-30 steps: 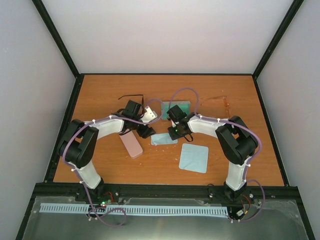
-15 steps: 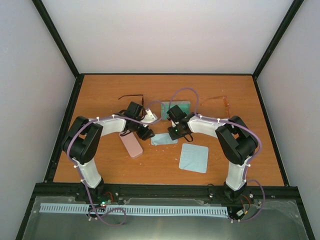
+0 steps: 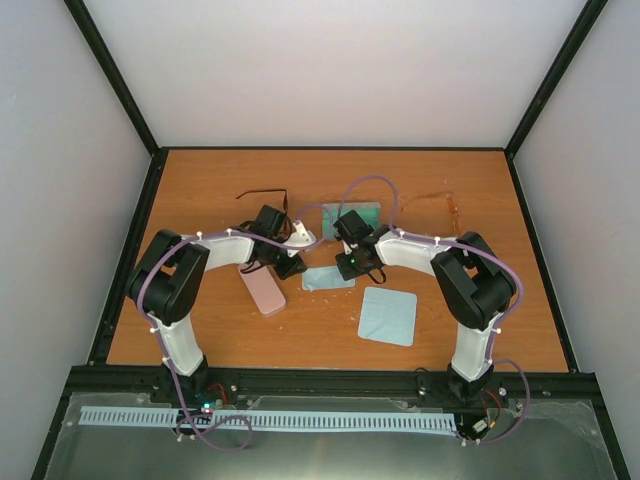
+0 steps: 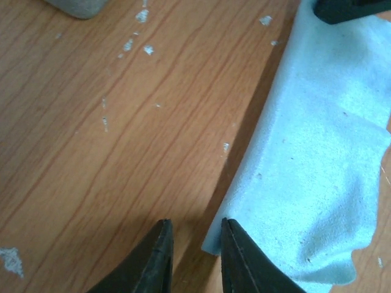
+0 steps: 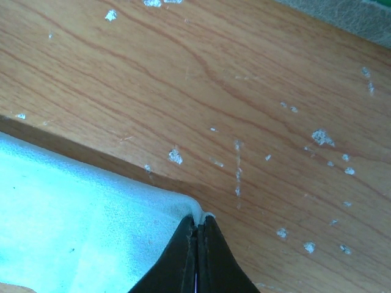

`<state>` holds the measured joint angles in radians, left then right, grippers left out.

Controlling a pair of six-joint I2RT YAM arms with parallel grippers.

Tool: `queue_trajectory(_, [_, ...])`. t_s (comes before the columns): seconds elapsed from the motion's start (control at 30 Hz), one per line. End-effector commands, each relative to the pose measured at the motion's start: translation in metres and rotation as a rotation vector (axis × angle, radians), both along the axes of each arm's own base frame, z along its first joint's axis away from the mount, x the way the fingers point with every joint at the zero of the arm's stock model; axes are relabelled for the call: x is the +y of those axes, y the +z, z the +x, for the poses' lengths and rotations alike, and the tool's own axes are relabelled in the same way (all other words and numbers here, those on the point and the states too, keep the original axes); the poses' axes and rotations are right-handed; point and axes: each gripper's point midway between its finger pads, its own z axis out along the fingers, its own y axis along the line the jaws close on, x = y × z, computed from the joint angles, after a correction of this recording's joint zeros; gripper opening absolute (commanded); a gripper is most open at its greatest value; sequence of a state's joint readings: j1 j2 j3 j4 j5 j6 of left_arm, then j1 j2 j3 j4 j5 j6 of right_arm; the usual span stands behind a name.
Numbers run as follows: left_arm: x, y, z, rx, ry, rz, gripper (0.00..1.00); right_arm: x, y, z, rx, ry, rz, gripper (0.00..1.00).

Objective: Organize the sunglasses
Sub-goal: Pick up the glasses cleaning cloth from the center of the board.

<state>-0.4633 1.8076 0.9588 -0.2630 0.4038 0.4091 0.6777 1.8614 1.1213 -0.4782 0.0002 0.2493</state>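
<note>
Black sunglasses [image 3: 262,195] lie at the back left of the table, and faint reddish-brown sunglasses [image 3: 446,205] at the back right. Neither gripper touches them. Between the two grippers lies a pale blue cloth [image 3: 328,279] [image 4: 317,152] [image 5: 79,207]. My right gripper [image 3: 346,264] [image 5: 200,218] is shut on one corner of it, which peeks out at the fingertips. At the cloth's opposite corner my left gripper [image 3: 291,264] [image 4: 195,221] is low over the wood, its jaws a narrow gap apart. That corner sits in the gap, against the right finger [image 4: 235,259].
A pink case [image 3: 262,290] lies just left of the cloth. A green item [image 3: 352,214] sits further back. A second blue cloth [image 3: 388,315] lies flat at the front right.
The left gripper's jaws have narrowed around the cloth's corner, and it has moved slightly down. The right gripper has stayed shut on its corner.
</note>
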Motion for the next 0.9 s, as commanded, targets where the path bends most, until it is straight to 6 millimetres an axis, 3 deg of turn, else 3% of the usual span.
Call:
queue_trajectory(0.0, [-0.007, -0.007, -0.017, 0.069, -0.040, 0.004, 0.21, -0.003, -0.014, -0.015, 0.060, 0.004, -0.032, 0.03])
queue_trajectory(0.17, [-0.018, -0.001, -0.026, 0.082, -0.064, -0.017, 0.01, -0.004, -0.014, -0.016, 0.061, -0.001, -0.032, 0.03])
queue_trajectory(0.4, [-0.021, 0.006, -0.026, 0.062, -0.068, -0.023, 0.00, -0.005, -0.012, -0.012, 0.046, -0.010, -0.039, 0.03])
queue_trajectory(0.87, [-0.041, 0.046, 0.015, -0.064, -0.059, -0.074, 0.00, -0.022, 0.019, 0.016, -0.121, -0.094, -0.113, 0.03])
